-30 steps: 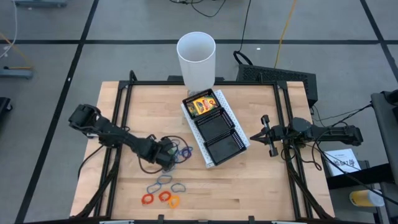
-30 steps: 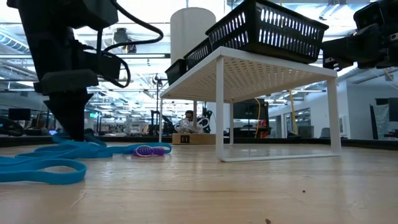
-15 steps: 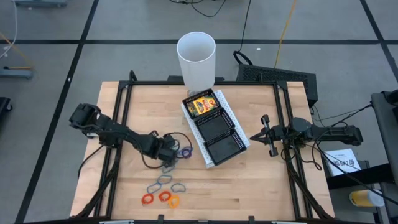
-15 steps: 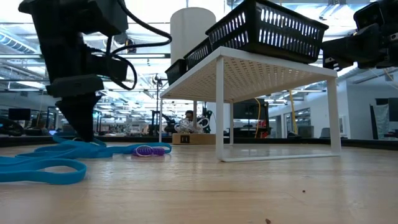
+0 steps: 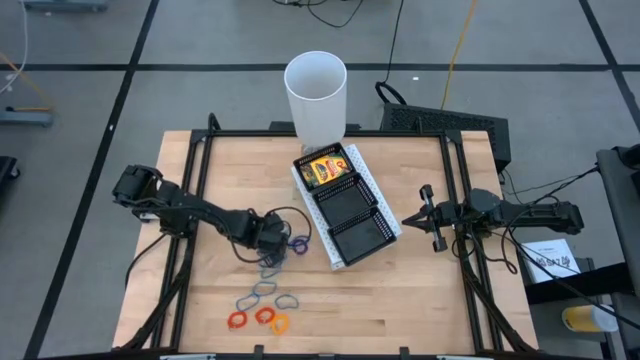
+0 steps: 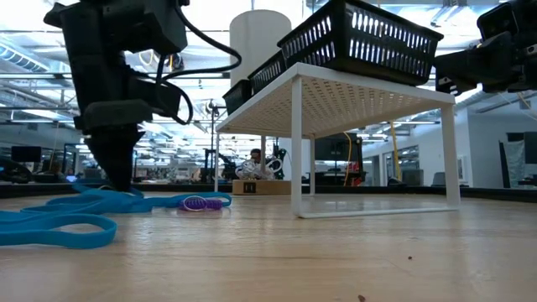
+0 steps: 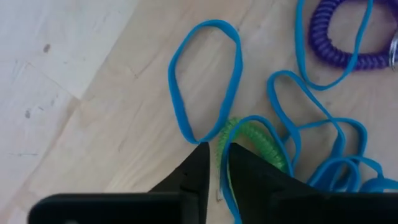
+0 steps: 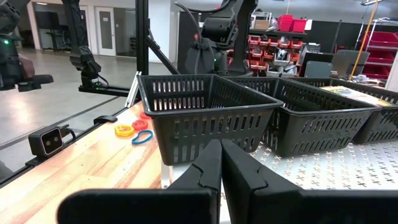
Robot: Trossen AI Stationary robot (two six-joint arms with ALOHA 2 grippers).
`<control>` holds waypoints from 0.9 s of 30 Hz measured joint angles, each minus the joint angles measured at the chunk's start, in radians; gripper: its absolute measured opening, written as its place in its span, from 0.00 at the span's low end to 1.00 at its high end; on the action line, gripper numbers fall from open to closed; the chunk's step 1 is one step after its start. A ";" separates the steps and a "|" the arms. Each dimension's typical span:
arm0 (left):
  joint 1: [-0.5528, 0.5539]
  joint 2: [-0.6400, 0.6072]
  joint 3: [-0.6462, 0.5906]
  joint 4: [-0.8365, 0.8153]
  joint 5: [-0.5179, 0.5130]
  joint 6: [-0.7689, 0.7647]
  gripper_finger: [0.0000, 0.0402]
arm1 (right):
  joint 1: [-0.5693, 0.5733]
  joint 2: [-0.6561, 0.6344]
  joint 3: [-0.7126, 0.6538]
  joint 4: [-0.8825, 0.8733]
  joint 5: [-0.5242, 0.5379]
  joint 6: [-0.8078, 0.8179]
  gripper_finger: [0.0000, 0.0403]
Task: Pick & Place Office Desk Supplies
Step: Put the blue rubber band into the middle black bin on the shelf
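Observation:
Blue rubber bands (image 7: pixel 205 81) lie tangled on the wooden table beside a green coiled band (image 7: pixel 258 137) and a purple coiled one (image 7: pixel 339 46). My left gripper (image 5: pixel 270 243) points down into this tangle, left of the tray, its fingers (image 7: pixel 217 171) nearly together. More loops, blue, red and orange (image 5: pixel 262 308), lie near the front edge. A yellow-and-green crayon box (image 5: pixel 322 170) lies in the far compartment of the black mesh tray (image 5: pixel 372 238). My right gripper (image 5: pixel 428 218) waits shut and level at the table's right. My left gripper comes from above, fingertips at the table. A thin green strand (image 7: pixel 225 163) and a blue strand (image 7: pixel 231 200) run through the narrow slit between its two fingers. The bands lie slack on the table. How far back they reach cannot be seen.
The tray sits on a white perforated stand (image 6: pixel 336 92) at the table's middle. A tall white cup (image 5: pixel 316 95) stands behind it at the far edge. Bare wood (image 5: pixel 410 300) lies at the near right. Black frame rails (image 5: pixel 190 200) run along the table's sides.
My left gripper has gone a little toward the table's right, nearer the tray, staying low over the blue tangle and pointing down. The bands lie where they lay.

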 joint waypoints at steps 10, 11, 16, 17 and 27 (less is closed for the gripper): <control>0.029 0.000 0.000 0.009 -0.004 0.021 0.03 | 0.000 0.000 0.000 0.000 0.000 0.000 0.00; 0.029 -0.003 0.000 0.013 -0.004 0.025 0.02 | 0.000 0.000 0.000 0.000 0.000 0.000 0.00; 0.019 -0.054 0.000 0.014 -0.004 0.027 0.02 | 0.000 0.000 0.000 0.000 0.000 0.000 0.00; 0.016 -0.067 0.000 0.013 -0.004 0.027 0.02 | 0.000 0.000 0.000 0.000 0.000 0.000 0.00; -0.038 -0.259 0.000 0.088 -0.139 0.065 0.01 | 0.000 0.000 0.000 0.000 0.000 0.000 0.00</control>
